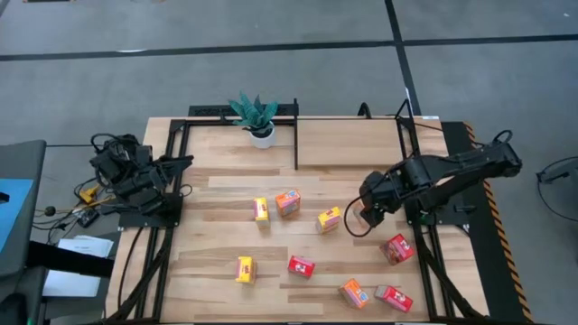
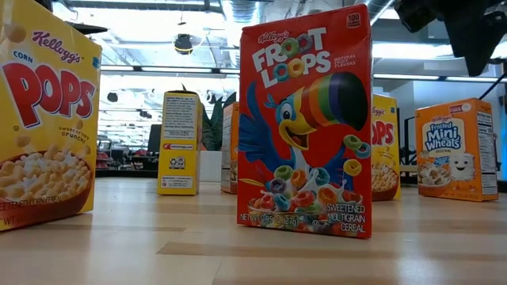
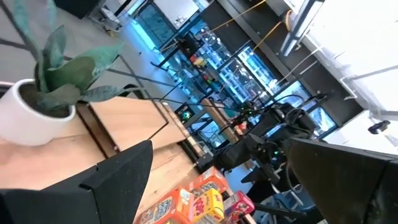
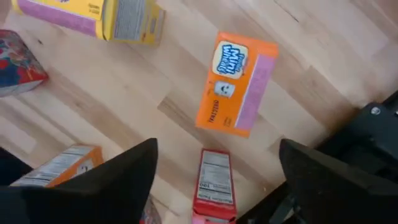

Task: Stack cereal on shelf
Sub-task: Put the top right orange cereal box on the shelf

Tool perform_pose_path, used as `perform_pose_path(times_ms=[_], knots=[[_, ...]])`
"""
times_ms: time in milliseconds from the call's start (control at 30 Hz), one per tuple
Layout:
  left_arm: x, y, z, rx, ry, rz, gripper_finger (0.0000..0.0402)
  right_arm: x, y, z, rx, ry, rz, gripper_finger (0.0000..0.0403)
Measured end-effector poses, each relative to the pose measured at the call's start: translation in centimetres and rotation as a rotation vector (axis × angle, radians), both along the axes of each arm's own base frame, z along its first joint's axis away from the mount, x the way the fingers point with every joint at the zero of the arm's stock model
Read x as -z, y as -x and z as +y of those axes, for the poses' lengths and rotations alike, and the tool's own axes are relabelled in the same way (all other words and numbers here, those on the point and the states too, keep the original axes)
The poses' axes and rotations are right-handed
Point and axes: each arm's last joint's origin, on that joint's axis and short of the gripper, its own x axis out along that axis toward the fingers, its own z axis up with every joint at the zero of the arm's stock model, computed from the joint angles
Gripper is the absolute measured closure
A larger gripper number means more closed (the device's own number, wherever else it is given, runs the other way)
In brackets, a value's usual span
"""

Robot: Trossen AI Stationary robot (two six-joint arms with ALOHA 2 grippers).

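A: Item one, the cereal. We count nine small boxes loose on the table (image 1: 226, 171) in the high view, none on the shelf (image 1: 348, 144), which sits at 12 o'clock behind black rails. Near centre: a yellow box (image 1: 261, 209), an orange box (image 1: 288, 201) just beside it at 3 o'clock, and another yellow box (image 1: 330, 219) further toward 3.

B: Toward 6 o'clock we log a yellow box (image 1: 244, 269), a red box (image 1: 301, 265), an orange one (image 1: 353, 292) and a red one (image 1: 393, 298) at about 5 o'clock. One more red box (image 1: 397, 248) stands at 4 o'clock.

A: Item two, grippers. We see the right gripper (image 1: 358, 217) at 3 o'clock of centre, above the table and just beside the second yellow box, its fingers (image 4: 118, 177) spread wide with nothing between them. Below it, its wrist view shows a Mini-Wheats box (image 4: 237, 83) standing upright.

B: The left gripper (image 1: 181, 162) waits at 9 o'clock, fingers (image 3: 118, 180) spread apart, empty.

A: Item three, a potted plant (image 1: 257, 117) at 12 o'clock, at the shelf's left end.

B: From the low view we add a Froot Loops box (image 2: 305, 131) upright in front, and a Corn Pops box (image 2: 43, 119) upright at 9 o'clock of it.
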Motion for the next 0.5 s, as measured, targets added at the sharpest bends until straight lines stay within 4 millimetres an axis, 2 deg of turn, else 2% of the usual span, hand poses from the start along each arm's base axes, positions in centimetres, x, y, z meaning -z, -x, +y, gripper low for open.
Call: perform_pose_path(times_ms=[233,400,500], knots=[[0.5,-0.2,-0.3,-0.009,0.02,0.01,0.0042,0.7,-0.8,-0.1,0.0,0.094,0.021,0.0009],[0.7,-0.3,-0.4,-0.025,0.029,0.022,0.0042,1.3,-1.5,-0.3,0.01,0.141,0.032,0.0009],[0.7,-0.3,-0.4,-0.027,0.031,0.023,0.0042,2.3,-1.8,-0.4,0.014,0.138,0.008,0.0015]])
